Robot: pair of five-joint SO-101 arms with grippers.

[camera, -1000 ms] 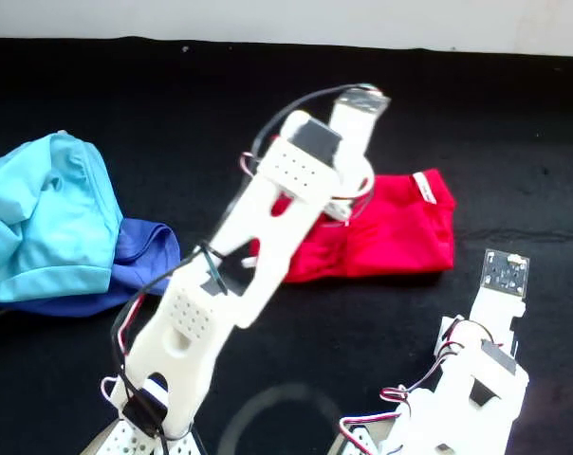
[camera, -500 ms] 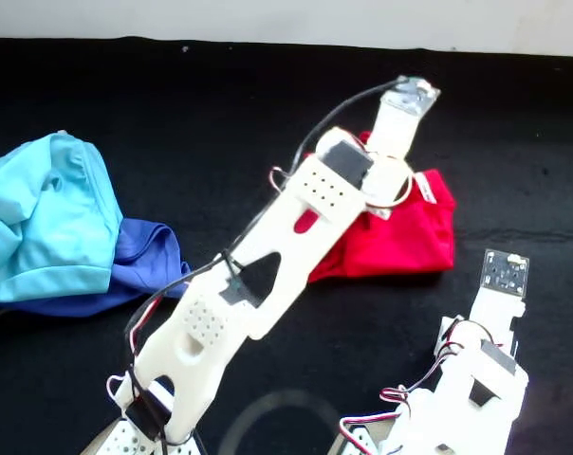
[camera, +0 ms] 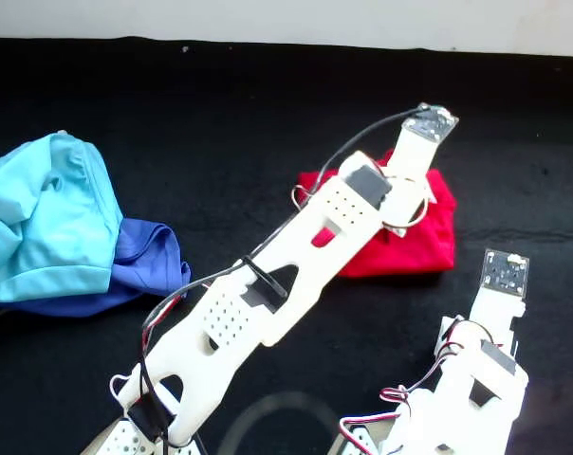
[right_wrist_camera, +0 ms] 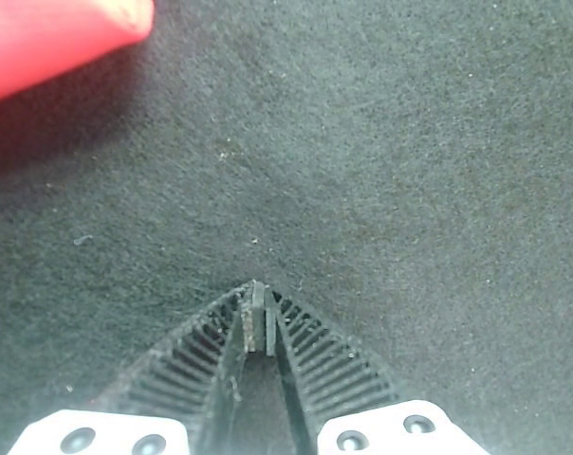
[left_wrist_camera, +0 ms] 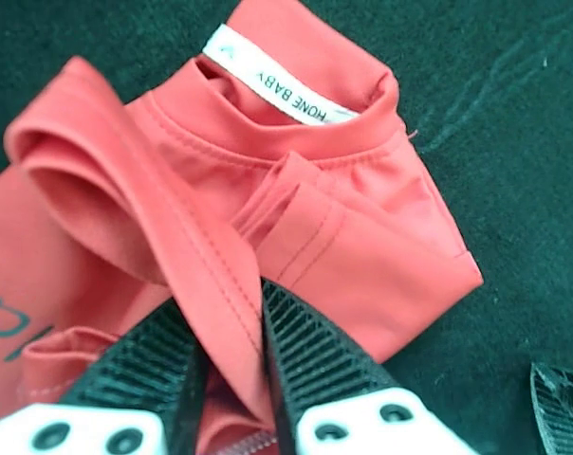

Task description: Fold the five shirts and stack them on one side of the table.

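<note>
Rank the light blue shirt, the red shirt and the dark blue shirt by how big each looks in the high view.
1. light blue shirt
2. red shirt, partly covered by the left arm
3. dark blue shirt, mostly hidden under the light blue one, so only its visible part is ranked

I am stretching my left arm point(camera: 296, 256) farther out toward the far right, and my left gripper point(left_wrist_camera: 231, 318) is dragging a pinched fold of the red shirt point(camera: 415, 245) across itself, so the shirt is getting narrower.
</note>
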